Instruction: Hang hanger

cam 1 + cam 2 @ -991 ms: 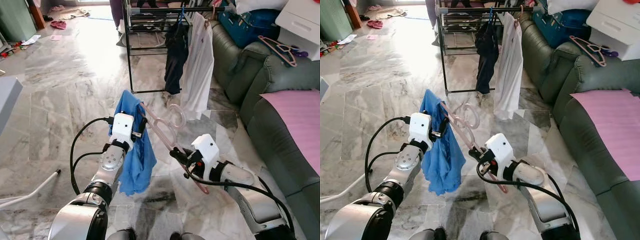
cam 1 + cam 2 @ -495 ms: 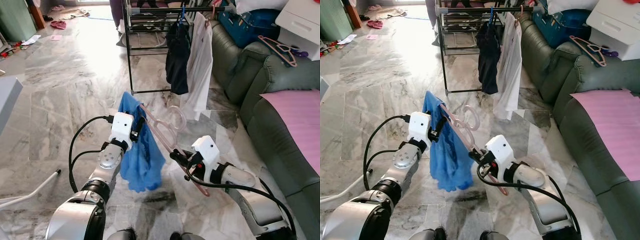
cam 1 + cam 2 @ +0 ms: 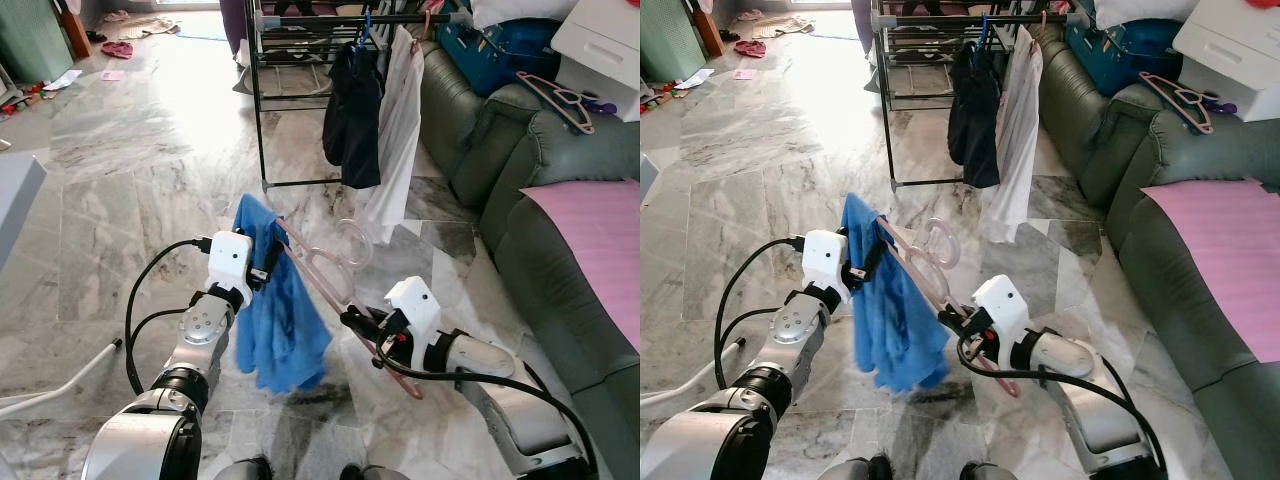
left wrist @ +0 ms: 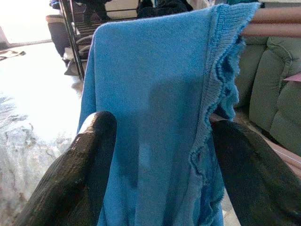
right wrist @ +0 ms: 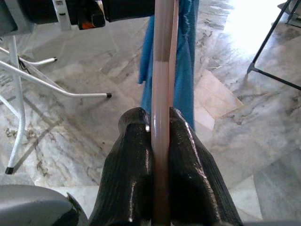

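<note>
Item: pink hanger [image 3: 322, 270], held slanted above marble floor [image 3: 130, 180], hook end up, w/ blue garment [image 3: 280, 320] draped on its upper end.
R pincer [image 5: 157, 127]: clenched on hanger's lower bar, fingers [image 5: 134, 160] pressed either side.
L pincer [image 4: 157, 141]: fingers spread, blue cloth between them; no grip evident.
Clothes rack [image 3: 300, 30] well ahead, carrying dark [image 3: 355, 120] & white [image 3: 400, 120] garments.
Green sofa [image 3: 540, 200] to the R, spare pink hangers [image 3: 560, 95] on its arm.
</note>
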`<state>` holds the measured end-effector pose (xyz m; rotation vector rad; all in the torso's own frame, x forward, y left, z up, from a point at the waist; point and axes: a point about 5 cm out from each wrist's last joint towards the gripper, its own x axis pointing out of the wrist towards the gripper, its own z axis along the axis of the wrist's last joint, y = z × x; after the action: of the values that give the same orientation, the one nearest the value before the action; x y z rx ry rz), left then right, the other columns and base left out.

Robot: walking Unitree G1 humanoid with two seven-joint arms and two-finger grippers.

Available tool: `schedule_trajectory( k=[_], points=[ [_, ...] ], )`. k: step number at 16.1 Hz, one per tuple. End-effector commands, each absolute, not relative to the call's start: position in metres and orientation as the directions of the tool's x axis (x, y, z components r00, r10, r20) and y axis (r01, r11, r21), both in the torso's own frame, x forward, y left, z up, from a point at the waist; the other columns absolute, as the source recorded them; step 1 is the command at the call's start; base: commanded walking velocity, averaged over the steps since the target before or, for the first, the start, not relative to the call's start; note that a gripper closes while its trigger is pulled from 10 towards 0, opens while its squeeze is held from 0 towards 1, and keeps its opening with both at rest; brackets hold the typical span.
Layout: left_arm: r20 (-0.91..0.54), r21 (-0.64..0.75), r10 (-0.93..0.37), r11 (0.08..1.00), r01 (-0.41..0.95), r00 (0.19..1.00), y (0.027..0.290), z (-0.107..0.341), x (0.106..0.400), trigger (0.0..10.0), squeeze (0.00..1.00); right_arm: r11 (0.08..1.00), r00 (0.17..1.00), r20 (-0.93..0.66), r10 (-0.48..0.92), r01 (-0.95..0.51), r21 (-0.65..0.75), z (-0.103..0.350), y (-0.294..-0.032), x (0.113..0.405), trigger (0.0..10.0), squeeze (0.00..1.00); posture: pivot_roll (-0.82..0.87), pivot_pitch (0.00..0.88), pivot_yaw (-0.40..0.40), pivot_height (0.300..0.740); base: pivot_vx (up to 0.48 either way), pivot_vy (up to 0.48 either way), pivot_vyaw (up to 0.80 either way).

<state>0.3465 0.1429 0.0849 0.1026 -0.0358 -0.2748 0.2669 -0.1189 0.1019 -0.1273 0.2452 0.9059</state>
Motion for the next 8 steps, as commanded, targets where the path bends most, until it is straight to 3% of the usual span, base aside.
schedule_trajectory(
  k=[1,8],
  points=[
    [0.054,0.104,-0.261,0.961,0.255,0.964,0.1466,0.0937,0.3510,10.0,0.00,0.569,0.553,-0.239,0.798,-0.822,-0.004,0.1077,-0.1151,0.2632,10.0,0.00,-0.25,0.109,-0.017,0.740,0.000,0.000,0.00],
    [0.051,0.104,-0.332,0.940,0.326,0.942,0.1559,0.0918,0.3467,10.0,0.00,0.566,0.550,-0.263,0.793,-0.824,-0.014,0.1038,-0.1184,0.2638,10.0,0.00,-0.26,0.117,-0.010,0.740,0.000,0.000,0.00]
  ],
)
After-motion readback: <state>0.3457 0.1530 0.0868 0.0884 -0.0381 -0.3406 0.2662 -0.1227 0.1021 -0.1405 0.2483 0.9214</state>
